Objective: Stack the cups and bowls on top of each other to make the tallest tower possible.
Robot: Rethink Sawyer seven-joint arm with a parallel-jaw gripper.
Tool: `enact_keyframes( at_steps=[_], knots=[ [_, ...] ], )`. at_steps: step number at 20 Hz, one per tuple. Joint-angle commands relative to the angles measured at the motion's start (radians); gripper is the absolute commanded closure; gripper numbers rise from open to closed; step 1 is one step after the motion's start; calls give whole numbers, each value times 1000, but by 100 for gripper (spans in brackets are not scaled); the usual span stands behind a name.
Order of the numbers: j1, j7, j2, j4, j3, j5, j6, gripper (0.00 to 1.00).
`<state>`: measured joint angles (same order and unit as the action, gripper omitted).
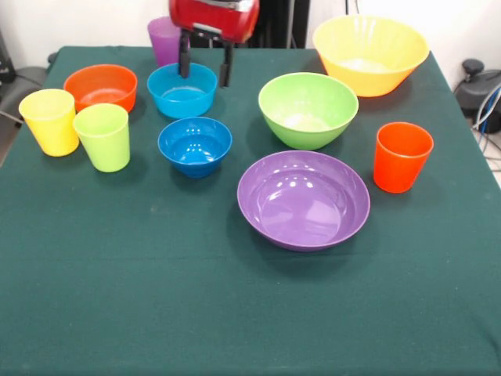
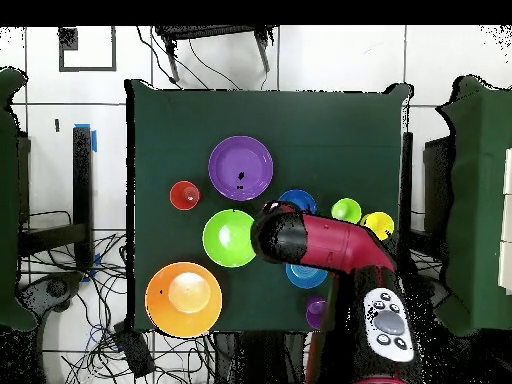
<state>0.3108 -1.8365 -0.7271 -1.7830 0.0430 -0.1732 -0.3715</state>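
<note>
From the front, the gripper (image 1: 204, 65) hangs at the top of the frame, its two dark fingers spread apart and holding nothing, high above the dark blue bowl. From overhead the tips are lost under the red arm (image 2: 325, 245), which also covers most of the light blue bowl and hides the small orange bowl (image 1: 101, 86) entirely.

Nothing is stacked; every piece sits alone on the green table (image 1: 141, 298).

Front view, upper right: the very large yellow-orange bowl (image 1: 370, 53), glossy and flared, biggest of the lot. Left of it and lower, the lime green bowl (image 1: 308, 109), deep and rounded. Below that, near frame centre, the wide purple bowl (image 1: 303, 199), shallow and shiny. At its right, apart from it, stands the orange-red cup (image 1: 401, 156), upright.

Centre-left is the dark blue bowl (image 1: 194, 146), small and deep. Far left, the yellow cup (image 1: 49, 121) and the lime green cup (image 1: 103, 136) stand upright, just beside each other. The purple cup (image 1: 163, 39) peeks out at the top, behind the light blue bowl and partly behind the gripper.

Overhead gives the layout plainly: large bowl at lower left, purple bowl up near the centre, green bowl between them.
</note>
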Motion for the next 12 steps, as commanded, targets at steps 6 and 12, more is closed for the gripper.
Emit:
enact_keyframes(
  at_steps=[6,12],
  knots=[
    [-126,-200,77,38,-18,81,-21,0],
    [-186,-264,151,84,24,154,23,0]
  ],
)
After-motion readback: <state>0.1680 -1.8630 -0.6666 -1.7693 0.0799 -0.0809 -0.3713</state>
